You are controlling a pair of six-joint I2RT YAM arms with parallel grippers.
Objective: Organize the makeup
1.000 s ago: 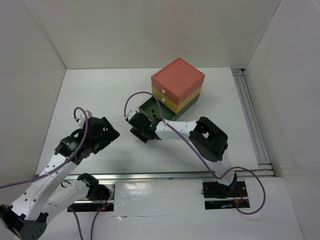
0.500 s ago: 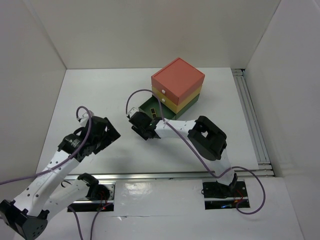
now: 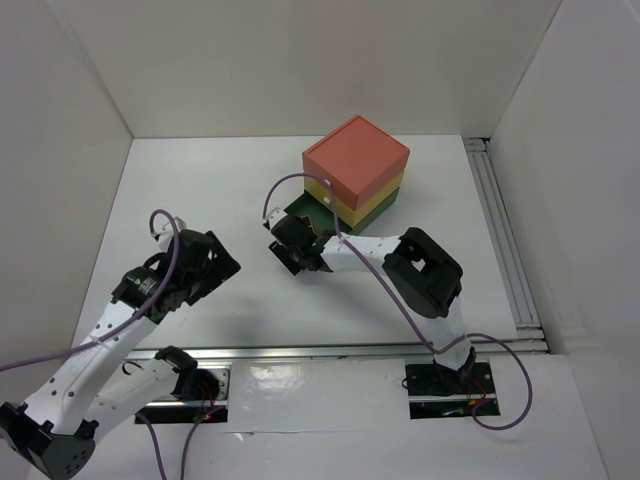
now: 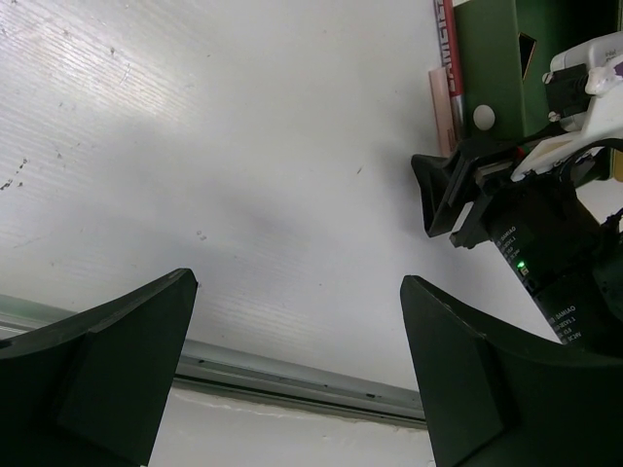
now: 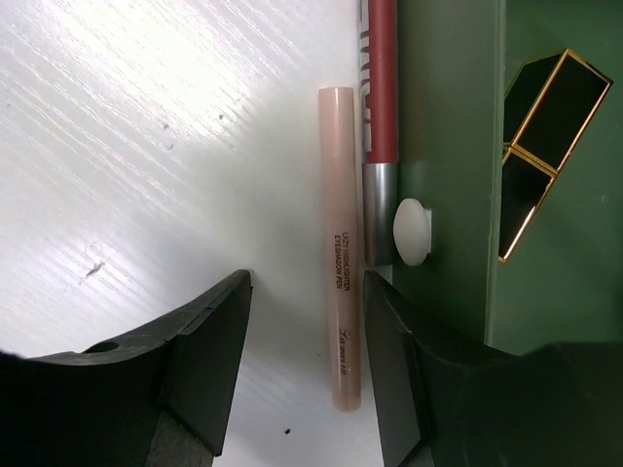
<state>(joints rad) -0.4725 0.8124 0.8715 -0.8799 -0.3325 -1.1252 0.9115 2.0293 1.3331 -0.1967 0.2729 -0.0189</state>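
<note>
In the right wrist view a peach eyeshadow pen (image 5: pixel 341 243) lies on the white table, parallel to a red pencil with a silver cap (image 5: pixel 380 97). Both lie against the front of the open green drawer (image 5: pixel 453 117), which has a white knob (image 5: pixel 411 232). A black-and-gold lipstick (image 5: pixel 540 146) lies inside the drawer. My right gripper (image 5: pixel 307 375) is open, low over the table, with the pen's near end between its fingers, close to the right finger. My left gripper (image 4: pixel 297 389) is open and empty above bare table. The other makeup is out of view.
The coral-yellow-green drawer box (image 3: pixel 355 160) stands at the back centre, its green bottom drawer (image 3: pixel 300 212) pulled out toward my right gripper (image 3: pixel 290 243). A metal rail (image 3: pixel 350 350) runs along the near edge, another (image 3: pixel 500 230) along the right side. My left gripper (image 3: pixel 215 262) hovers at the left.
My right gripper has moved slightly toward the front of the open green drawer. The left arm has barely shifted.
</note>
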